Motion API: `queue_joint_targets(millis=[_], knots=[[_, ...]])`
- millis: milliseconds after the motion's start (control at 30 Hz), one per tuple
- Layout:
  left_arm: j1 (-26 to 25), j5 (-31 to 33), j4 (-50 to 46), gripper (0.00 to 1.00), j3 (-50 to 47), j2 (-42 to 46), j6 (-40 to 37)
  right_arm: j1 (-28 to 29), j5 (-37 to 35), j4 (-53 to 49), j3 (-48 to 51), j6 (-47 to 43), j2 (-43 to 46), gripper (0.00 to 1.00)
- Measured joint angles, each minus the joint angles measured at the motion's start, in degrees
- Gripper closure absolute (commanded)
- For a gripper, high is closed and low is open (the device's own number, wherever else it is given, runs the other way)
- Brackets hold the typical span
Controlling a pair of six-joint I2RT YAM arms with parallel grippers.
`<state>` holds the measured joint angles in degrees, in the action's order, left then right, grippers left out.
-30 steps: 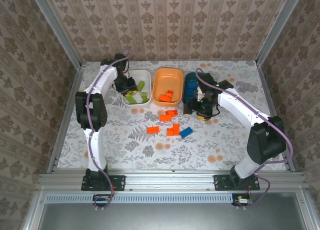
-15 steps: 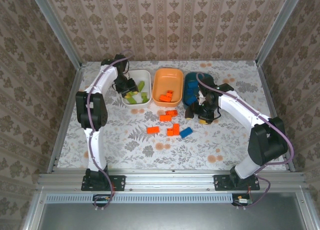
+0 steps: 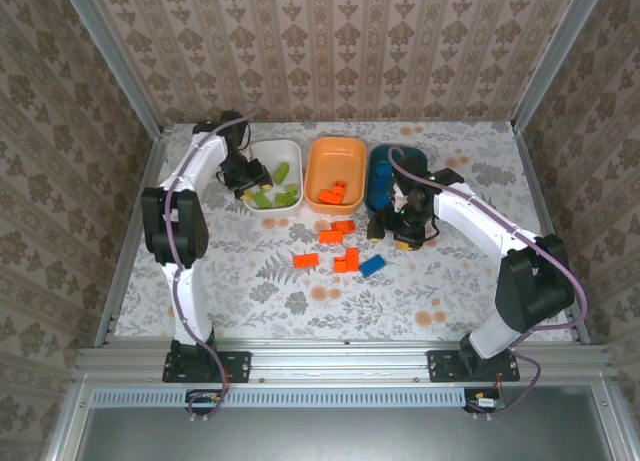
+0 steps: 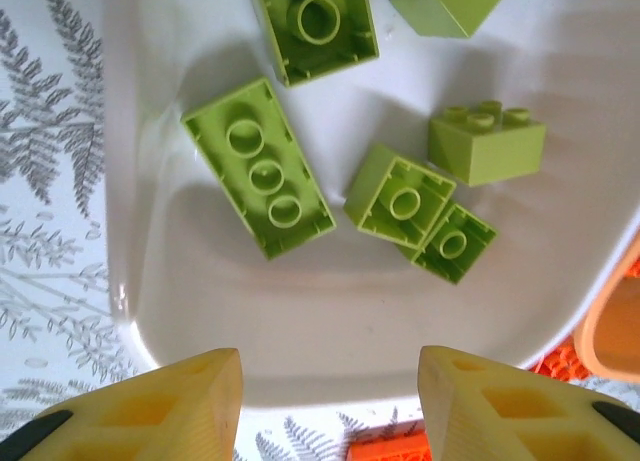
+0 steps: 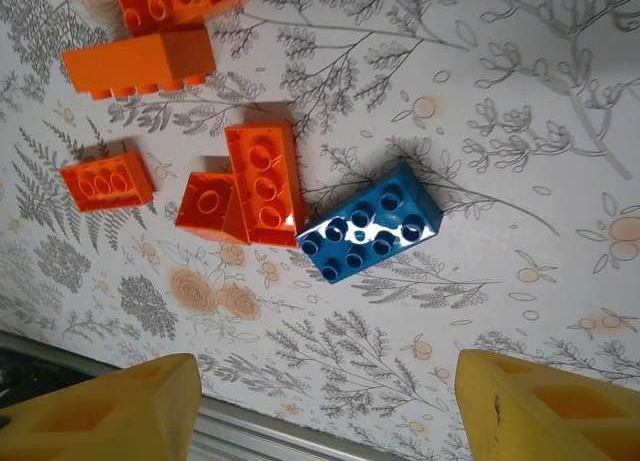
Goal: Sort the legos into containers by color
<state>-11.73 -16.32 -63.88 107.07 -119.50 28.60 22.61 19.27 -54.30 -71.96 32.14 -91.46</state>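
Since a second ago the right gripper (image 5: 325,381) has barely moved beside the teal tub (image 3: 383,166). Its jaws stand apart behind the blue brick (image 5: 370,236) on the tabletop (image 5: 520,131), likely the next pick. The left gripper (image 4: 330,381), jaws parted and empty, hangs over the white tub (image 4: 300,326), where green bricks (image 4: 258,168) lie sorted.

White arms (image 3: 200,163), black joints (image 3: 166,227), purple cables (image 3: 181,299), yellow wedge-shaped tool fingers (image 4: 170,406)
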Motion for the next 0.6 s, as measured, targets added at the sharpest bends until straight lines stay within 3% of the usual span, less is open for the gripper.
queue_joint_targets(millis=[200,400,600], knots=[[-1.0,1.3,1.7,0.49,-8.7,10.6,-1.0,4.9,-1.2,0.0,-2.7,-0.1,-5.6,0.30],[-5.7,3.9,4.7,0.48,-21.6,21.6,-1.5,9.4,-3.0,0.0,-7.5,-0.9,-12.3,0.29],[-9.1,3.9,7.9,0.48,-32.8,25.4,0.1,11.4,-5.7,-0.1,-10.0,-1.8,-17.2,0.32]])
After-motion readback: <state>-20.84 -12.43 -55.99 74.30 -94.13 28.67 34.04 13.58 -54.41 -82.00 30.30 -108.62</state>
